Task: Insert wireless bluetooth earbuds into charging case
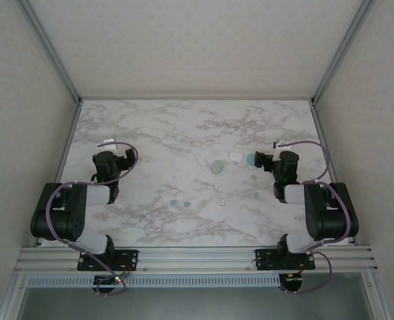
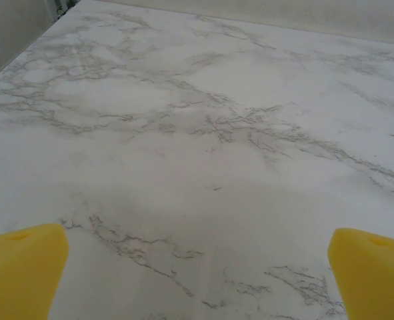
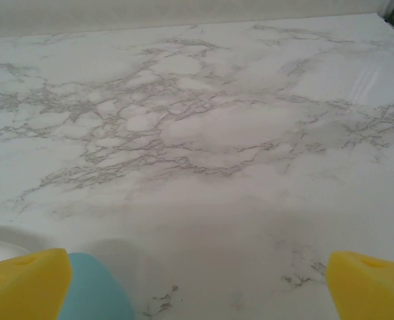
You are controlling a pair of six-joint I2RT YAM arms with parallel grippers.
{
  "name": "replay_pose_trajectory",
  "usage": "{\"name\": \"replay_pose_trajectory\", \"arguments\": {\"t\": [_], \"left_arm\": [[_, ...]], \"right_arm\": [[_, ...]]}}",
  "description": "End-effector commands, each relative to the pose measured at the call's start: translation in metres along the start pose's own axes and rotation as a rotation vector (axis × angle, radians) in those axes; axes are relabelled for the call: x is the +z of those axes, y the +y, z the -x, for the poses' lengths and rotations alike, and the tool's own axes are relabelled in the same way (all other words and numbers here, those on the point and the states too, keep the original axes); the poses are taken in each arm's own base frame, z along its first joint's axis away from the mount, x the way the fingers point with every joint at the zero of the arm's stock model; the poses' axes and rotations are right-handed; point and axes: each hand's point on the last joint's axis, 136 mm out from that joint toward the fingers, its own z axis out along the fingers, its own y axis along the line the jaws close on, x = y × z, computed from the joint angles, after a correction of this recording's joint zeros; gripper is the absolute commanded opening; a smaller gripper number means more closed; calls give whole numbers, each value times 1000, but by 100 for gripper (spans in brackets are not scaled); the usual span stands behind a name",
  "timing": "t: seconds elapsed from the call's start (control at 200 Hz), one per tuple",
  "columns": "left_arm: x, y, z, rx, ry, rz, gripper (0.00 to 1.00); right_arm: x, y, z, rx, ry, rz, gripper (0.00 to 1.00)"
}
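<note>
Earbuds — scattered on the surface, 4 to 7 o'clock of the pale-green case. We judge them light, slick, rigid — pinch across the body. Left jaws, right jaws: apart, empty.

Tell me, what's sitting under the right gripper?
A rounded teal case lies on the marble table between the yellow fingers of the open right gripper. One finger covers its edge; what it holds cannot be seen.
</note>
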Motion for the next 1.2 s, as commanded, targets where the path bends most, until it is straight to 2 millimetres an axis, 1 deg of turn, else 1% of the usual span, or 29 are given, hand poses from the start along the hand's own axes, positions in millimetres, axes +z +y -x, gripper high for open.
{"name": "replay_pose_trajectory", "arguments": {"t": [0.0,0.195,0.245,0.275,0.315,0.335,0.345,0.355,0.38,0.385,0.39,0.425,0.471,0.481,0.486,0.491,0.511,0.536,0.581,0.626,0.661,0.711,0.771,0.846,0.886,0.981,1.066,1.136,1.191], "left_arm": [[0,6,-1,8,-8,18,100],[1,6,-1,8,-8,16,100],[1,2,-1,18,-4,-3,100],[0,-2,-1,24,7,-23,97],[-2,-6,4,37,11,-41,97],[-3,-6,6,36,17,-39,97],[-3,-5,7,36,22,-36,97],[-4,-5,9,34,30,-32,97],[-6,-3,12,26,54,-17,96],[-6,-3,14,24,57,-14,96],[-7,-2,15,21,60,-10,96],[-9,-1,21,8,83,-3,96],[-13,-3,32,-6,94,-4,96],[-14,-3,34,-11,99,-7,96],[-15,-4,35,-14,100,-10,96],[-15,-4,36,-17,103,-11,96],[-17,-7,40,-30,109,-20,96],[-20,-10,45,-49,118,-38,96],[-24,-18,51,-81,148,-76,96],[-27,-30,57,-115,178,-132,96],[-30,-40,60,-143,200,-189,96],[-33,-55,63,-193,218,-256,95],[-38,-70,65,-239,229,-328,95],[-45,-85,65,-261,247,-378,95],[-49,-91,64,-262,259,-398,95],[-59,-109,57,-295,312,-467,96],[-68,-128,42,-279,398,-514,95],[-73,-143,27,-247,461,-532,95],[-76,-152,17,-236,492,-532,94]], "right_arm": [[0,-4,-4,-15,-5,-12,99],[0,-3,-4,-16,-7,-11,99],[0,-3,-3,-18,-7,-6,99],[1,0,-3,-23,-1,11,97],[0,5,0,-34,9,35,96],[-1,5,-3,-35,25,40,96],[1,7,8,-37,9,46,96],[2,8,10,-38,16,50,96],[2,9,14,-39,44,53,96],[2,9,17,-38,40,55,96],[2,10,14,-36,59,56,96],[3,11,19,-26,137,58,96],[2,13,24,1,247,64,94],[2,14,28,5,257,66,93],[1,14,24,7,280,67,93],[1,14,28,10,280,68,93],[-1,16,28,17,333,78,92],[-4,20,30,23,388,98,91],[-10,33,34,26,465,171,86],[-19,45,32,37,550,242,86],[-24,52,33,51,597,278,85],[-28,59,27,66,667,321,83],[-30,64,20,64,727,343,76],[-31,68,8,71,760,352,76],[-31,66,4,71,773,330,75],[-31,62,-2,62,782,282,74],[-33,61,4,44,760,253,73],[-37,71,8,26,769,288,72],[-40,87,10,14,775,342,70]]}}
